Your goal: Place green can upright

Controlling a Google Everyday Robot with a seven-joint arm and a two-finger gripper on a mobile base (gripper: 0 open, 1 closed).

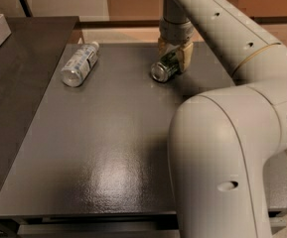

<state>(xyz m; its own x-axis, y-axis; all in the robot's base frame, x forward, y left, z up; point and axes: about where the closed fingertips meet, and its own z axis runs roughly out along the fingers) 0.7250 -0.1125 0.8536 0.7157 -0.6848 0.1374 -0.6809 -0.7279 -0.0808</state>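
The green can point(164, 67) lies on its side near the far edge of the dark grey table point(103, 148), its silver end facing the camera. My gripper point(174, 57) hangs down from the white arm right over it, with a tan finger on each side of the can's body. The fingers are still closing around the can. The can seems to rest on or just above the table.
A clear plastic bottle point(79, 64) with a white cap lies on its side at the far left of the table. A darker surface point(19, 68) adjoins the table on the left. My large white arm point(222, 148) covers the right side of the view.
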